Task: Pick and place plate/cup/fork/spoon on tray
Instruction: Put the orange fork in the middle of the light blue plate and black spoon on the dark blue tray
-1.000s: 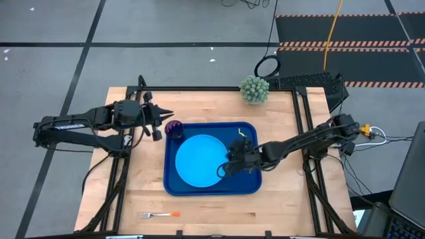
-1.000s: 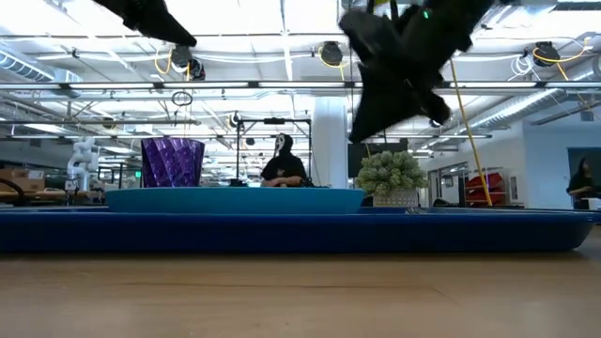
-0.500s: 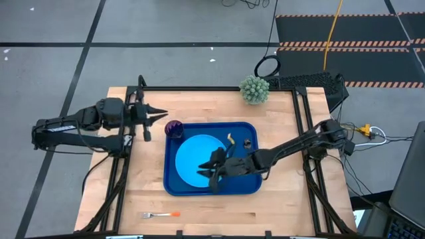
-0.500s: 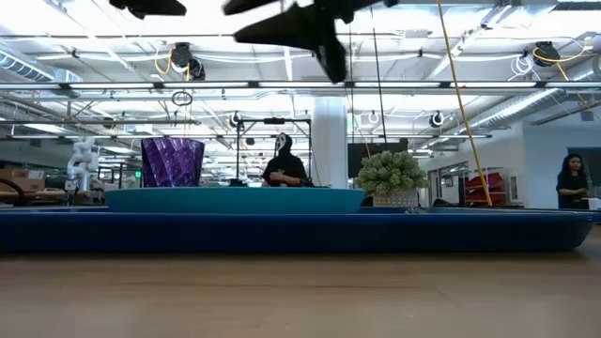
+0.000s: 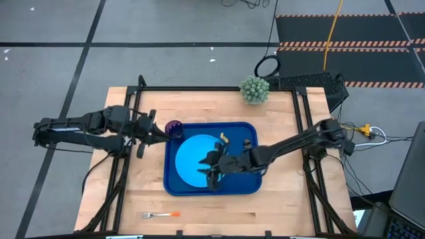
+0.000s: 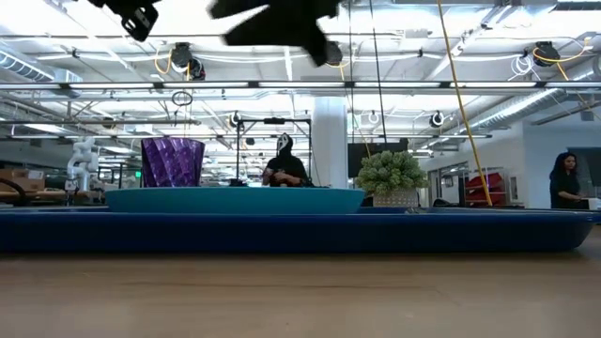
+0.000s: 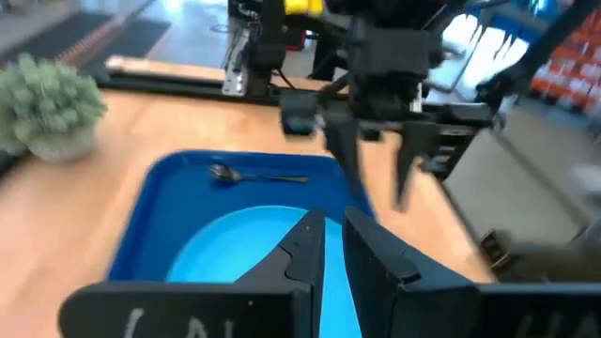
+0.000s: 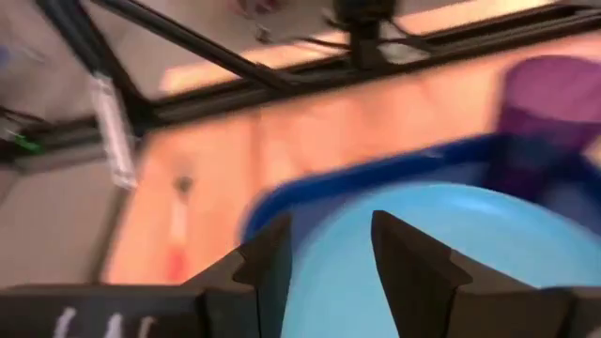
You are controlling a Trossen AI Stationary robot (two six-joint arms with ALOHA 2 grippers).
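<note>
The dark blue tray (image 5: 251, 187) lies mid-table. On it rest the light-blue plate (image 5: 192, 166), the purple cup (image 5: 174, 127) upright in its far left corner, and the spoon (image 7: 254, 176) flat near its far right corner. The orange-handled fork (image 5: 161, 214) lies on the wood near the table's front edge. My right gripper (image 5: 209, 170) hovers open above the plate's right part, with nothing between its fingers (image 8: 270, 255). My left gripper (image 5: 159, 135) hangs in the air just left of the cup, its fingers (image 7: 310, 246) a narrow gap apart and holding nothing.
A small potted plant (image 5: 254, 89) stands at the table's far edge. Bare wood runs left of the tray and along the front strip around the fork. Beyond the table, the low view shows people (image 6: 563, 178) in the room.
My right gripper has risen and gone toward the table's left edge, from beside the spoon to above the plate, rolling and opening on the way. The spoon stays flat in the tray. My left gripper has swung toward the near edge and rolled, ending beside the cup.
</note>
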